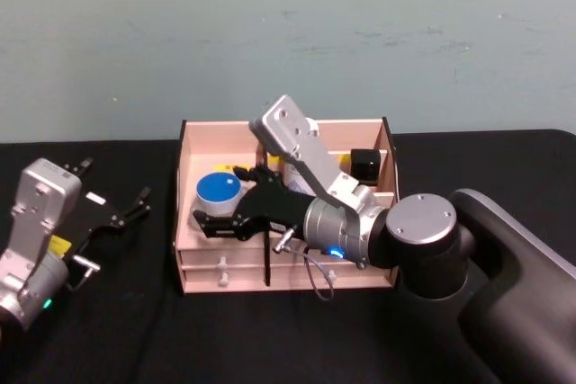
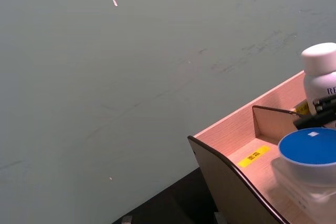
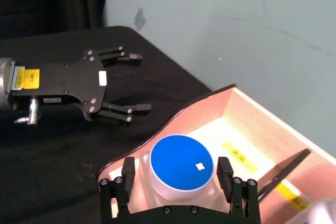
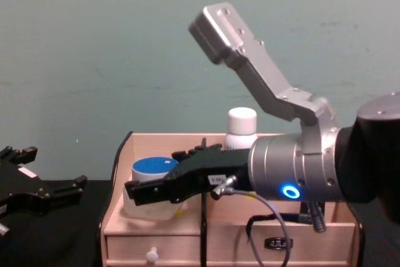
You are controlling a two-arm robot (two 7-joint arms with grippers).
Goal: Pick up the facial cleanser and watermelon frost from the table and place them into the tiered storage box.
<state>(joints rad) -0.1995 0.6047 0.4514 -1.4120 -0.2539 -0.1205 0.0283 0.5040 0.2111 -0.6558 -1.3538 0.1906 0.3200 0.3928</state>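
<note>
Right arm (image 1: 432,240), nearest my cameras, reaching across the front of the wooden storage box (image 1: 369,132) from the right side. Storage box: pale wood, dark curved sides, yellow labels inside, two drawers below, standing on the black table (image 1: 108,330). Right claw (image 3: 178,184): over the box's left compartment, fingers set wide on either side of a blue-lidded jar (image 3: 181,163); I cannot tell whether the pads touch it. Jar: upright, sitting in the left compartment, squarely between the fingers, lid facing up; I take it for one of the two items, already in the box. White bottle (image 4: 241,128): upright, behind the claw, further back in the box. Left claw (image 1: 112,213): out on the table well left of the box, fingers spread, holding nothing. The right arm is far nearer the jar; I judge its next move a straight lift clear.
</note>
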